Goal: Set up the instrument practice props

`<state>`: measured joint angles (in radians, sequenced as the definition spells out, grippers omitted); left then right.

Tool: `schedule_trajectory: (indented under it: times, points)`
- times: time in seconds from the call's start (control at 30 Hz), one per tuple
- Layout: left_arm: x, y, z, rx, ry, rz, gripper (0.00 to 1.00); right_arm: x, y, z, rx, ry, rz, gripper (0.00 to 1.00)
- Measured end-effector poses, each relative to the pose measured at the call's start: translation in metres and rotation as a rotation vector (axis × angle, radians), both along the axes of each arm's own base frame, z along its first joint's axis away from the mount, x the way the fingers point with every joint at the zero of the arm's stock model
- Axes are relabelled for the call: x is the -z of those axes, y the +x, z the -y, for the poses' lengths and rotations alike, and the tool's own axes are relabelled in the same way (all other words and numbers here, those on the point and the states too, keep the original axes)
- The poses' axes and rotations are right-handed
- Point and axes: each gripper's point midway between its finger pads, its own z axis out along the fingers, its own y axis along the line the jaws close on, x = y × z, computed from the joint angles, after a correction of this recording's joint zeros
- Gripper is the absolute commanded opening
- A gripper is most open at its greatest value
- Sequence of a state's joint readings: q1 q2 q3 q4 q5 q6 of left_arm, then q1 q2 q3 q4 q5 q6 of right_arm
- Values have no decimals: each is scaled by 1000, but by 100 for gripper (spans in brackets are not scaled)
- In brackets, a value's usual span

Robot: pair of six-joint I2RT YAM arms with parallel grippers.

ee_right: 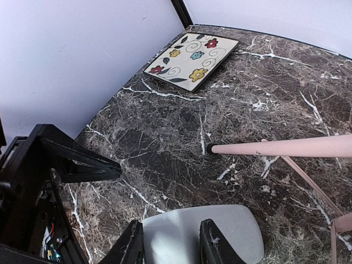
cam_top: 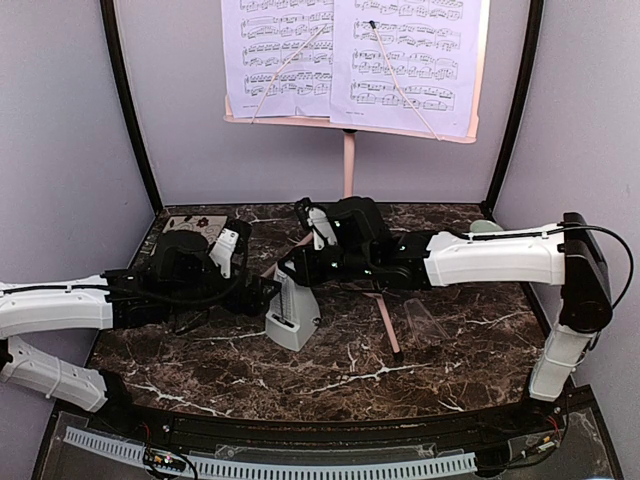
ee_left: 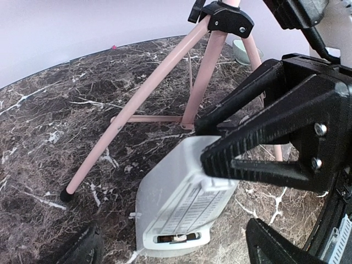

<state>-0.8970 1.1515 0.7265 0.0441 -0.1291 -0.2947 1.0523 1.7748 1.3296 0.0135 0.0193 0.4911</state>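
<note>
The grey metronome (cam_top: 292, 322) stands upright on the tabletop (cam_top: 200, 370), near the front of it, before the pink music stand (cam_top: 349, 160) that carries the sheet music (cam_top: 400, 60). The right fingers (ee_right: 212, 247) are clamped on the top of the metronome. The left fingers (ee_left: 275, 250) are just beside it and wide apart.

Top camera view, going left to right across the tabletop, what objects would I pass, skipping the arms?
Flowered tile → metronome → pink stand leg → clear cover → green bowl.
</note>
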Motion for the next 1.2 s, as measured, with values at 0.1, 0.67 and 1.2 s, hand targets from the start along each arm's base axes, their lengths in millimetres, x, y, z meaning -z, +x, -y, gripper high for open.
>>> schedule_trajectory:
  times: [0.1,0.67,1.2]
  points:
    - [-2,-8,-17,-21,-21,18,95,0,0,0,0,0,0,35]
    - [33,-11,-18,23,-56,-86,97,-1,0,0,-3,-1,3,35]
    - [42,11,-6,-23,-72,-120,95,0,0,-1,-3,-1,3,35]
